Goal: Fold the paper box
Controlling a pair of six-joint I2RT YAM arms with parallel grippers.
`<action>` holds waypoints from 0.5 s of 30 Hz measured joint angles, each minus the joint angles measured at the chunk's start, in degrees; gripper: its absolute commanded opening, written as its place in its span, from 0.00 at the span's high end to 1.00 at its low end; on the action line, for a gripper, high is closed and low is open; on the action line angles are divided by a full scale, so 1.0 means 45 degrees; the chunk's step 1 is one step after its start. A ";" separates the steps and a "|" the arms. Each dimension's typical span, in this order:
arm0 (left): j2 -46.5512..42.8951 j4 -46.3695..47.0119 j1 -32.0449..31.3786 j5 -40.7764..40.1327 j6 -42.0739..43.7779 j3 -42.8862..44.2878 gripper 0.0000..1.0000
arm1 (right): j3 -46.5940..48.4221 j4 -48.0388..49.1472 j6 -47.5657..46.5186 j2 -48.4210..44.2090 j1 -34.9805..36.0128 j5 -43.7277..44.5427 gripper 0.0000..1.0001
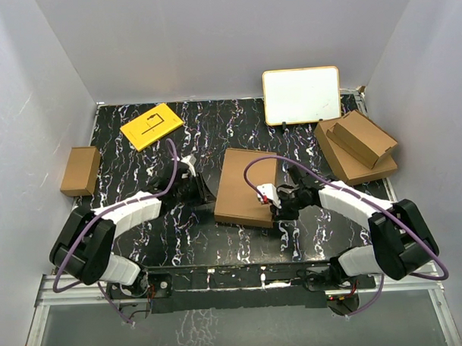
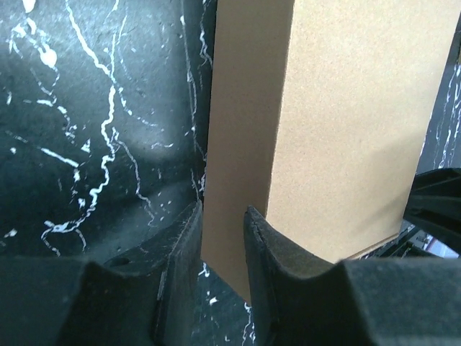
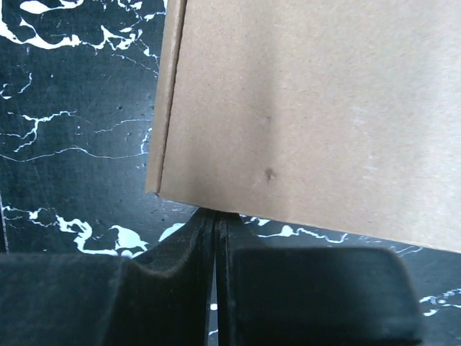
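The paper box (image 1: 245, 184) lies folded shut as a shallow brown cardboard slab in the middle of the black marbled table. My left gripper (image 1: 207, 193) is at its left edge. In the left wrist view the box's side wall (image 2: 241, 144) runs between the two fingers, and the gripper (image 2: 223, 216) is closing on it, one pad over the top face (image 2: 346, 122). My right gripper (image 1: 276, 209) is at the box's near right corner. In the right wrist view it (image 3: 215, 216) is shut, nothing between the pads, tips touching the lower edge of the box (image 3: 317, 108).
A flat yellow card (image 1: 151, 126) lies at the back left, and a small brown box (image 1: 81, 171) stands at the table's left edge. A framed whiteboard (image 1: 301, 95) stands at the back. Stacked cardboard pieces (image 1: 357, 147) sit at the right. White walls enclose three sides.
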 measured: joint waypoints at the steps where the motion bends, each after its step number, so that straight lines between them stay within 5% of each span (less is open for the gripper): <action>1: -0.0053 -0.0185 0.0053 0.0063 0.0068 0.0000 0.72 | 0.0141 -0.0126 -0.0253 0.0000 -0.0005 0.0015 0.92; 15: -0.0588 -0.1846 0.0141 0.0194 0.0597 -0.0690 0.89 | 0.0306 -0.1069 -0.1297 -0.0165 0.0102 0.0670 0.92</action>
